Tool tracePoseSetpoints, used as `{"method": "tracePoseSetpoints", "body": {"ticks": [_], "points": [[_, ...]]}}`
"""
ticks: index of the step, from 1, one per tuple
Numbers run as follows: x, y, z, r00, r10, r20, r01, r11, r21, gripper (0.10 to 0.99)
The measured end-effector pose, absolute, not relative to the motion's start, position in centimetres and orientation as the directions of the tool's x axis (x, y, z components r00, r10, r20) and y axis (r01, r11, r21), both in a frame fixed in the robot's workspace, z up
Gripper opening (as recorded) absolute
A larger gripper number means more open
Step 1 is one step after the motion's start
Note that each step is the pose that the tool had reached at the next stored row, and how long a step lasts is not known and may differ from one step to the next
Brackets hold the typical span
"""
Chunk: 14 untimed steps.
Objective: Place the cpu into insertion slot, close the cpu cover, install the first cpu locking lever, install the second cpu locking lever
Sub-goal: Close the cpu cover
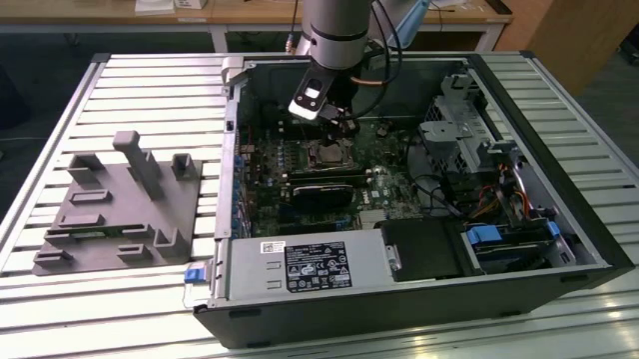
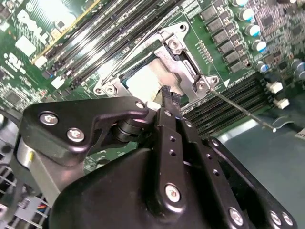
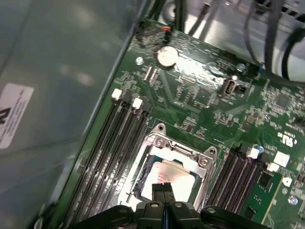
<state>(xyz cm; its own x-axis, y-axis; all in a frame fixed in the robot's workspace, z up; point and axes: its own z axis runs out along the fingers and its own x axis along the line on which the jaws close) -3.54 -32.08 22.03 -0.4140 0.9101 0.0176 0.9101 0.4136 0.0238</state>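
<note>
**Exterior view.** An open computer case (image 1: pixel 589 247) lies on the slatted table (image 1: pixel 60 112). A grey fixture (image 1: pixel 120 209) sits beside it, toward the table's edge on the exterior view's left. The arm (image 1: pixel 334 30) reaches down into the case. The hand (image 1: pixel 337 133) hangs just above the insertion slot (image 1: pixel 328 155), which is nearer the case's far wall than its near one.

**Second wrist view.** The hand's fingers are pressed together and grip nothing. Their tip is over the cpu (image 2: pixel 145 81), whose pale face lies in the slot. The cpu cover (image 2: pixel 183 64) appears to be lowered around it. A thin locking lever (image 2: pixel 243 110) angles out from the socket's corner and looks unlatched.

**First wrist view.** The closed tip is at the cpu's edge. I cannot tell whether it touches.

**Risks.**
- An off-centre push from the tip could scratch the chip.
- If the cover is not fully seated, the lever may fail to hook.
- The tip could skid off the thin lever onto the memory slots (image 3: pixel 107 138).
</note>
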Motion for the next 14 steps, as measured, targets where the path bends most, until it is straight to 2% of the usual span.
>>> {"method": "tracePoseSetpoints", "body": {"ticks": [14], "points": [[-3.54, -32.08, 22.03, -0.590, 0.807, 0.018, 0.807, 0.590, 0.024, 0.106]]}}
